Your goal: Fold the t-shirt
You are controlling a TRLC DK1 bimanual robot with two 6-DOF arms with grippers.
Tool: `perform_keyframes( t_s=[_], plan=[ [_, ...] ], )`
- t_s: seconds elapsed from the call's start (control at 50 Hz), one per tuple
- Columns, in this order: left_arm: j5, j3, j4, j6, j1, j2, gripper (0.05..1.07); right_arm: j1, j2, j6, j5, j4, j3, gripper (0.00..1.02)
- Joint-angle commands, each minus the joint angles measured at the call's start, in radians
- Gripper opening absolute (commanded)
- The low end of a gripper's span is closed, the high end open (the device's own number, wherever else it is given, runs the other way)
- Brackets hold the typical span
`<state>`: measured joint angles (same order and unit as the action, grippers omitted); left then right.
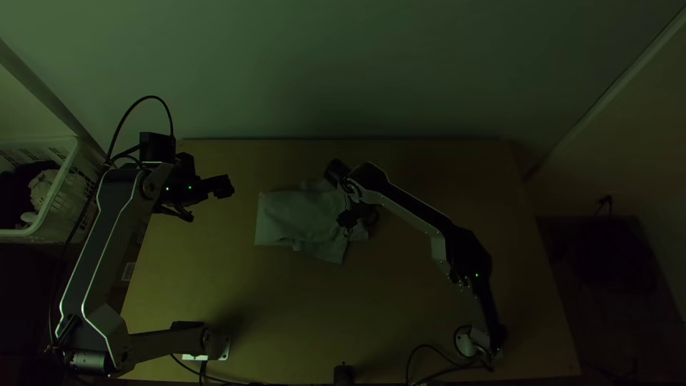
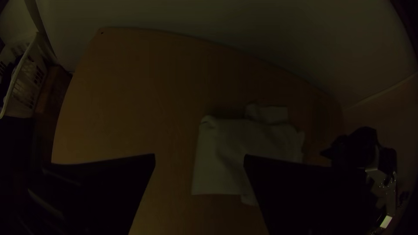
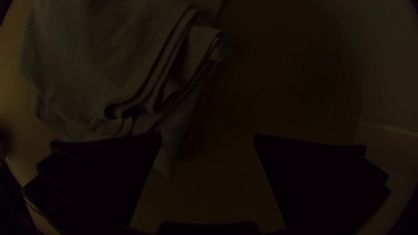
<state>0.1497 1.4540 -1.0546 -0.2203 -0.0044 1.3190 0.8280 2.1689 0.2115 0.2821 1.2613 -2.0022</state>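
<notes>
My left gripper (image 1: 211, 201) is above the table's left part, left of the shirt, its fingers apart. The light grey t-shirt (image 1: 296, 214) lies folded into a rough rectangle mid-table, some cloth sticking out at its edges. Over its right edge is my right gripper (image 1: 359, 218). In the left wrist view the left gripper (image 2: 199, 159) stands open with the t-shirt (image 2: 226, 148) farther off. The right wrist view has the right gripper (image 3: 209, 139) open, nothing held between its fingers; the t-shirt (image 3: 96, 65) shows several stacked fold layers at its edge.
A white basket (image 1: 61, 204) with dark and light cloth stands beyond the table's left edge. Bare wood of the table (image 1: 307, 307) lies in front of the shirt. A pale wall (image 1: 343, 78) rises behind the table. A small dark object (image 1: 344, 374) stands at the near edge.
</notes>
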Motion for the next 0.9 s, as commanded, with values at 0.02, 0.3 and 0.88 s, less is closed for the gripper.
perform_keyframes(
  t_s=[0.02,0.3,0.88],
  plan=[
    [0.010,0.020,-0.001,-0.013,0.007,-0.026,1.03,-0.004,-0.078,0.029,0.012,0.016,0.029,0.98],
    [0.010,-0.024,0.031,-0.017,-0.032,-0.012,1.03,-0.141,-0.216,0.083,-0.305,0.029,0.036,0.98],
    [-0.033,-0.165,0.122,0.058,-0.008,-0.116,1.03,-0.435,-0.681,0.035,-0.281,-0.097,0.399,0.98]
  ],
)
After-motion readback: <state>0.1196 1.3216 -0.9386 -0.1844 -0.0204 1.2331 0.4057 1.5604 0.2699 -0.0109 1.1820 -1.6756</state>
